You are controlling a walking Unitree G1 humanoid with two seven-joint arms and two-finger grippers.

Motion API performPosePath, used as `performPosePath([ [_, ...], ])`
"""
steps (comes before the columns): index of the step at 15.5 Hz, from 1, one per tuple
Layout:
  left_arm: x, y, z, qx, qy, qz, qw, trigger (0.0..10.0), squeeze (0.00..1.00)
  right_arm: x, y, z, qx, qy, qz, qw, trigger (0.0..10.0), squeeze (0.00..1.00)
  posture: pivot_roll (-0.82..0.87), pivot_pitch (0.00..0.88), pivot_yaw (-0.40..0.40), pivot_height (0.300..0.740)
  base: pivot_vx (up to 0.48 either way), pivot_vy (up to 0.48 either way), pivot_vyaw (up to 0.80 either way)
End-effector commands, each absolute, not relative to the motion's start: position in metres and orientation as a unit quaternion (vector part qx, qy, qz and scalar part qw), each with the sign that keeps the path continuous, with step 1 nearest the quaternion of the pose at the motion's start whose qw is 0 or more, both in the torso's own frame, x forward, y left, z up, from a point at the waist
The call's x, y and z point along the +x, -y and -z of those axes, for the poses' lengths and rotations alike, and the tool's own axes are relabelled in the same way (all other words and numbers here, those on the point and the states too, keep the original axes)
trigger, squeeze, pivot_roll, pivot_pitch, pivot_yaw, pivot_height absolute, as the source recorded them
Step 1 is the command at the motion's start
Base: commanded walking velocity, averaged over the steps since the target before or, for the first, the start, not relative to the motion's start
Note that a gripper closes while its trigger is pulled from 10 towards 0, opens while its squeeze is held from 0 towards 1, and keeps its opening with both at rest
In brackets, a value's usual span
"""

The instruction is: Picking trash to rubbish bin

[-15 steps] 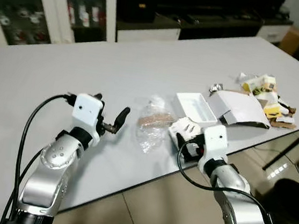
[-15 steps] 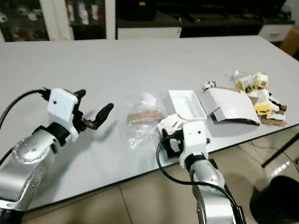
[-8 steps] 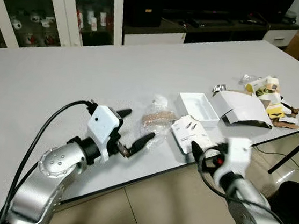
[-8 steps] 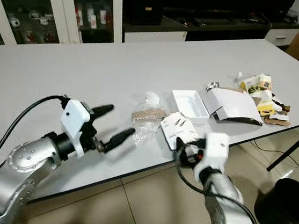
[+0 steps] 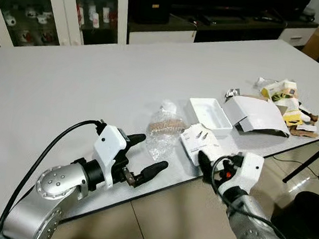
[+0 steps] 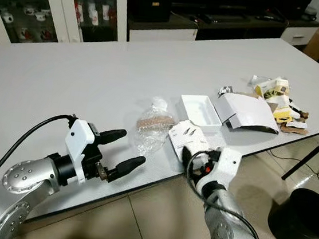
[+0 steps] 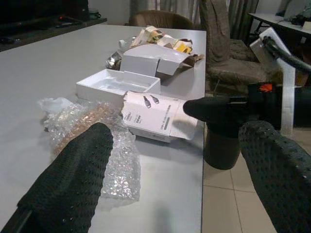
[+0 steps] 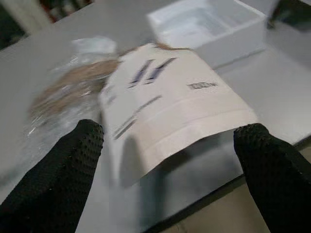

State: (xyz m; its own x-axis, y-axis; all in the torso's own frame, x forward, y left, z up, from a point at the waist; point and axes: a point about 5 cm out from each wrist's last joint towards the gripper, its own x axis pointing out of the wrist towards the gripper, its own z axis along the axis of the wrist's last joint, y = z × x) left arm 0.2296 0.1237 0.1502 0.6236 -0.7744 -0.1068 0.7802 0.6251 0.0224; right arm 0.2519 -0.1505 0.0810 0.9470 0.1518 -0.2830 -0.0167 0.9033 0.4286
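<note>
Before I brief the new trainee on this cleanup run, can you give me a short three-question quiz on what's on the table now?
1. True or false: the right gripper is shut on the white paper packet.
2. What lies nearest the left gripper?
A. the bubble wrap
B. the open white box
C. the pile of torn cartons
3. Fill in: the black rubbish bin stands on the ____, in front of the table's near edge, at the right.

Key
1. False: its fingers are open, at the table edge by the packet.
2. A
3. floor
</note>
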Motion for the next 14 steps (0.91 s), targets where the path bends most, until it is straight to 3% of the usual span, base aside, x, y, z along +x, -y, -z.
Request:
performPosePath([
  [1,0.228,-0.120,-0.157,0.034,-0.033,0.439,0.897,10.0,0.00,0.253,0.156,-0.082,0.234,-0.148,-0.026,0.961,10.0,0.00,-0.01,0.000,-0.071,0.740,0.000,0.000,0.00],
  [8,0.228,-0.122,-0.158,0.058,-0.026,0.434,0.898,10.0,0.00,0.259,0.149,-0.075,0.297,-0.170,-0.045,0.938,10.0,0.00,0.01,0.000,-0.078,0.740,0.000,0.000,0.00],
  [14,0.230,-0.118,-0.158,0.088,-0.022,0.444,0.892,10.0,0.00,0.275,0.139,-0.076,0.285,-0.172,-0.068,0.941,10.0,0.00,0.02,0.000,-0.085,0.740,0.000,0.000,0.00],
])
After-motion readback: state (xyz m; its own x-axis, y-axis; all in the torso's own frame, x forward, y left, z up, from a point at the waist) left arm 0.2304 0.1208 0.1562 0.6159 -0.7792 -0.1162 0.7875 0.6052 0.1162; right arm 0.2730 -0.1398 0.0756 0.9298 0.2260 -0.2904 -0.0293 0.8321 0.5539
